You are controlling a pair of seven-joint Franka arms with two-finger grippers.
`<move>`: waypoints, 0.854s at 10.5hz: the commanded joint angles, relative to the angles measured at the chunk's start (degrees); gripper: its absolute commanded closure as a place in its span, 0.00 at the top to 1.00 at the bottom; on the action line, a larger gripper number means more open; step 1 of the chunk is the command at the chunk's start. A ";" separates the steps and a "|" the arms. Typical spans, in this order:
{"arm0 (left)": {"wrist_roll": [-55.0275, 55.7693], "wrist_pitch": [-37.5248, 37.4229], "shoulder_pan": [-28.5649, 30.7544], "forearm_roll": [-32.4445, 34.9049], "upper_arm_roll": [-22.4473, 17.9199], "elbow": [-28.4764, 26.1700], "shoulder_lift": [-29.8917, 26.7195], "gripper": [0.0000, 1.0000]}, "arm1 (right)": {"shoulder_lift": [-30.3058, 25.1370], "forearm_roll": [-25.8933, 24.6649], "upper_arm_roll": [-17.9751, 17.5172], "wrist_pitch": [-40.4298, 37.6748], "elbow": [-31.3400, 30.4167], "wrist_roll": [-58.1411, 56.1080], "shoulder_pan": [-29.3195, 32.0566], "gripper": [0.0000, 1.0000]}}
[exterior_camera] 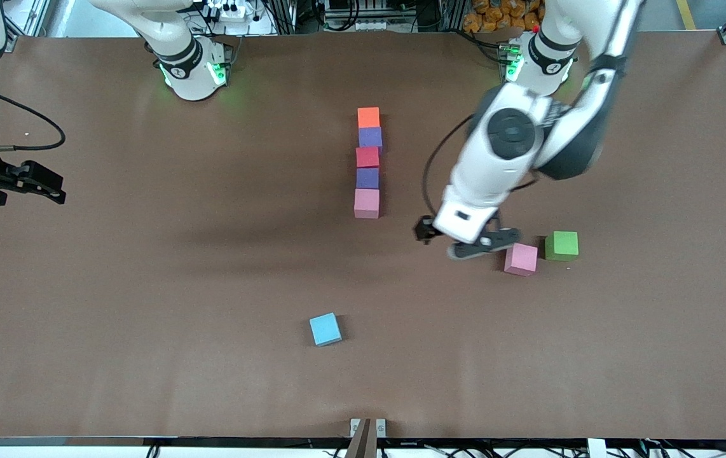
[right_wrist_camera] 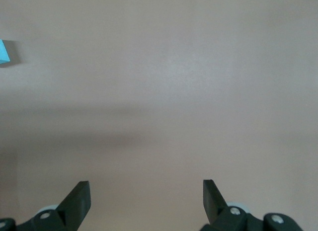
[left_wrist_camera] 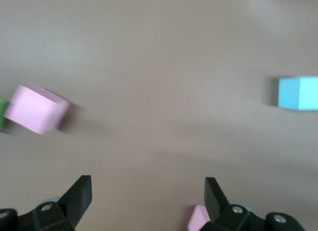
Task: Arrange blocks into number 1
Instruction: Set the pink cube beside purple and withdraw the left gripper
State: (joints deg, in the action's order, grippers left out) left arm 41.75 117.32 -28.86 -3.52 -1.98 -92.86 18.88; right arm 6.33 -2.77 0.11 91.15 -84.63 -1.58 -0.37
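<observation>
column: orange block (exterior_camera: pixel 369 117), purple, red, purple, pink block (exterior_camera: pixel 367 203) touching in line, long axis running toward camera
left gripper (exterior_camera: pixel 465 245): I see jaws spread, empty, toward left arm's end from column's pink end, nearer arm
loose pink cube (exterior_camera: pixel 520 259): just beside it, close to green cube (exterior_camera: pixel 561 245)
right gripper (exterior_camera: pixel 32 181): spread, waiting, well apart from column

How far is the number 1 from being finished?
Done: five blocks form a straight column, orange to pink. In hand: nothing; the left end effector is open beside a loose pink cube; the right end effector waits open. Left: possibly nothing more.
</observation>
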 commanded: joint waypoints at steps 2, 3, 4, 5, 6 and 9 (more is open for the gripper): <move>-11.29 -8.66 12.21 1.50 2.77 -1.71 -8.58 1.00 | 0.43 0.22 -0.55 -0.80 1.14 -0.88 0.89 1.00; -15.25 -11.04 14.86 1.50 2.77 -1.71 -10.60 1.00 | 0.43 0.22 -0.55 -0.80 1.14 -0.88 0.89 1.00; -17.90 -13.24 17.32 1.59 2.77 -1.71 -12.45 1.00 | 0.43 0.22 -0.55 -0.80 1.14 -0.88 0.89 1.00; -19.41 -15.00 18.91 1.68 2.86 -1.71 -14.29 1.00 | 0.43 0.22 -0.55 -0.80 1.14 -0.88 0.89 1.00; -19.77 -16.76 20.32 3.07 3.03 -1.71 -16.23 1.00 | 0.43 0.22 -0.55 -0.80 1.14 -0.88 0.89 1.00; -21.17 -20.89 25.86 4.67 6.81 -1.71 -19.93 1.00 | 0.43 0.22 -0.55 -0.80 1.14 -0.97 0.89 1.00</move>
State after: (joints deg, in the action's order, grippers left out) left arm 22.05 97.94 -5.66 -0.33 2.34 -93.12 1.37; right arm 6.37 -2.77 0.11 91.14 -84.60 -1.61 -0.35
